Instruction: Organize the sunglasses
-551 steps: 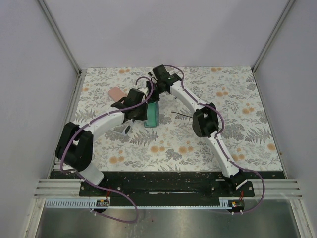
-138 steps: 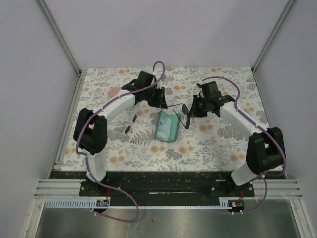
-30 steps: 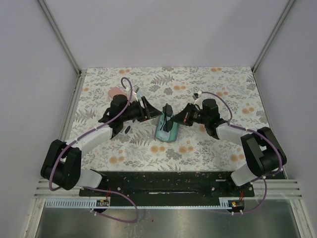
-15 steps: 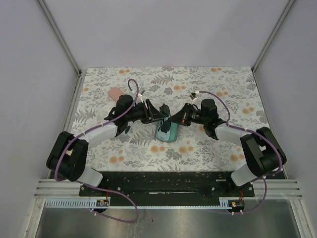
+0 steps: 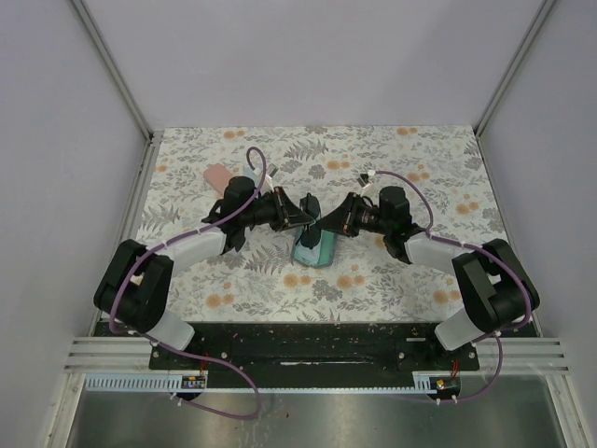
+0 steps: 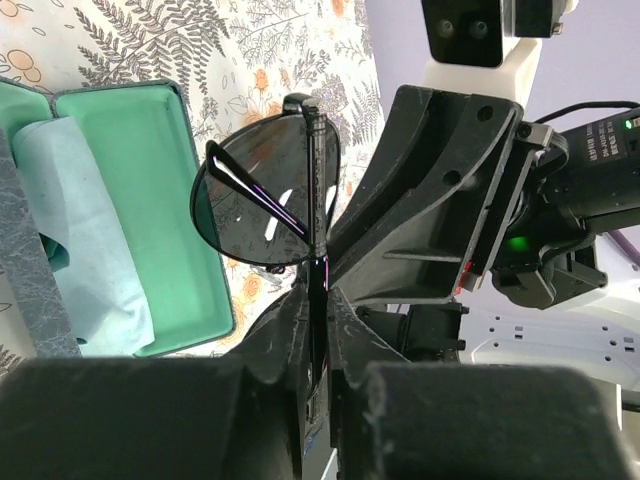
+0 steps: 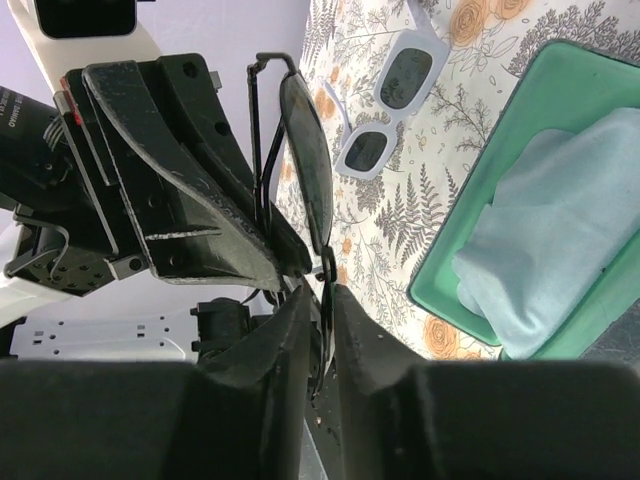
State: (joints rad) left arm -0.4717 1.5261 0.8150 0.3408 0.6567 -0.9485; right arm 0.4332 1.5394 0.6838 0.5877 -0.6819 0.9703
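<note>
Black-framed sunglasses (image 6: 265, 205) are held on edge at the centre of the top view, just above an open case (image 5: 312, 250) with a green lining. They look folded.

The left gripper (image 6: 315, 300) reaches in from the left of that view, with its fingers pinched on the thin frame. The right gripper (image 7: 320, 290) faces it from the right and is just opening to let go of the frame, leaving the pair to the left one.

A light blue cloth (image 7: 550, 230) lies inside the case. The whitish pair (image 7: 395, 105) lies on the floral bench (image 5: 420, 271), at the upper centre of the right wrist view.

This looks like a handover. To do it well, only one gripper should keep its hold while the other lets go before either moves, since opposed pulls could twist the thin frame. The pair should then be lowered flat onto the cloth, inside the case walls.
</note>
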